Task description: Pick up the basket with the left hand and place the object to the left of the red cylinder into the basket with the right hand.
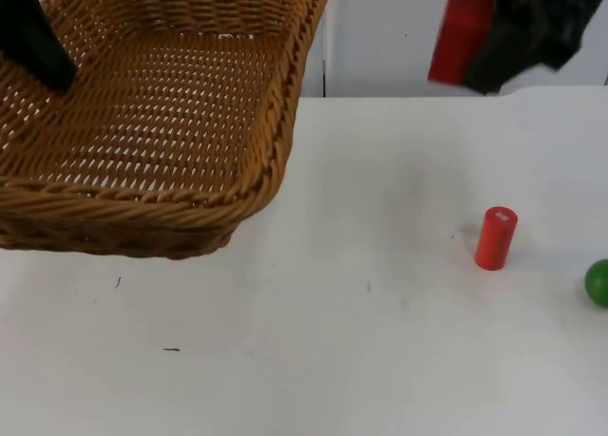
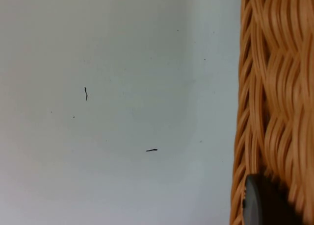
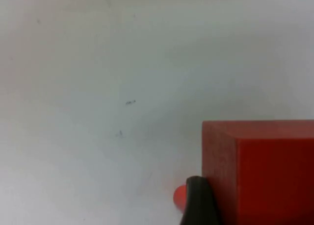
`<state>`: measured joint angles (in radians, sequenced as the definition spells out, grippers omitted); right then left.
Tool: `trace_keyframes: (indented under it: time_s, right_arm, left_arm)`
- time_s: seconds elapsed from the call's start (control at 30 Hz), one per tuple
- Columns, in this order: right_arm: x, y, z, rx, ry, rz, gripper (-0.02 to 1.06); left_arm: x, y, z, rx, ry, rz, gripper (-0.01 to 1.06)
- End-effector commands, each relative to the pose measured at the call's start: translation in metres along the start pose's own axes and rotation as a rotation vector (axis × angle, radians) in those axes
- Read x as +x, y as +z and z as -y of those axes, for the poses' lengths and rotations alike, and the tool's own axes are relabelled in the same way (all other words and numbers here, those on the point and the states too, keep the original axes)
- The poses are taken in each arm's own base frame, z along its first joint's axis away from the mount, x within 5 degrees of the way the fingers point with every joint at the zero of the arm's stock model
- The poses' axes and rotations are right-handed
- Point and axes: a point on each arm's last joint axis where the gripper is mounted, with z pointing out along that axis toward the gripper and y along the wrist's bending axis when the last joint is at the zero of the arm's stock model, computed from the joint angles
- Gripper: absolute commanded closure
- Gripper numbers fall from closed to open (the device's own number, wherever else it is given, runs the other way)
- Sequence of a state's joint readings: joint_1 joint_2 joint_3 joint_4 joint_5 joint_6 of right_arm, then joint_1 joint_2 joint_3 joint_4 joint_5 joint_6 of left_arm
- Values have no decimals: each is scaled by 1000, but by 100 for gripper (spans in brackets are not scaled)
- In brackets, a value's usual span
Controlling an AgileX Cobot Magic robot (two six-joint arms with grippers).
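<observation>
Holding a red block [image 1: 461, 34] aloft in the right end effector [image 1: 489, 51], closed on it, high above the worktop [image 1: 361, 322] near the grey partition wall [image 1: 380, 28].

- Red block: square-edged, carried clear of the surface; in the right wrist view its face [image 3: 265, 171] sits beside a black fingertip [image 3: 198, 200].
- Wicker basket [image 1: 152, 113]: raised off the worktop by the left end effector [image 1: 33, 37], gripping its left rim; woven wall [image 2: 274, 87] and a fingertip [image 2: 260, 200] visible in the left wrist view. Tilted slightly toward the camera. Contents: none, bare weave across the floor.
- Key relation: basket lying well apart from the block, toward the left arm's side and lower; judged next move a sideways carry across the gap, then release over the open mouth, nearest rim being the right-hand wall.
- Red cylinder [image 1: 495, 237]: upright on the worktop, below the carried block.
- Green ball [image 1: 598, 283]: near the cylinder, on the side away from the basket, at the frame edge.
</observation>
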<state>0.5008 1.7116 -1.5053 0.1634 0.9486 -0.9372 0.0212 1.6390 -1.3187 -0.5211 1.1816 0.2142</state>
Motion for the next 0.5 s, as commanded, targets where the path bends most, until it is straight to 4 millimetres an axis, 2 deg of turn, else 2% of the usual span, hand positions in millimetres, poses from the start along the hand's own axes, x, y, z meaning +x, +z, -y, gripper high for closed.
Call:
trace_keyframes:
  time_s: [0.0, 0.1, 0.13, 0.23, 0.37, 0.47]
  right_arm:
    - [-2, -19, -2, 16, 19, 39, 105]
    - [-8, -49, -9, 35, 43, 129, 105]
    - [-8, -49, -9, 35, 43, 129, 105]
    - [-14, -78, -16, 50, 69, 232, 105]
    - [-15, -93, -20, 65, 69, 268, 105]
    - [-14, -96, -21, 67, 70, 273, 105]
  left_arm:
    - [0, -4, 5, 17, 0, 24, 105]
    - [-1, -4, 5, 13, 1, 33, 105]
    - [-1, -4, 5, 13, 1, 33, 105]
    - [-1, -4, 5, 13, 1, 33, 105]
    - [-1, -4, 5, 13, 1, 33, 105]
    - [-1, -4, 5, 12, 1, 35, 105]
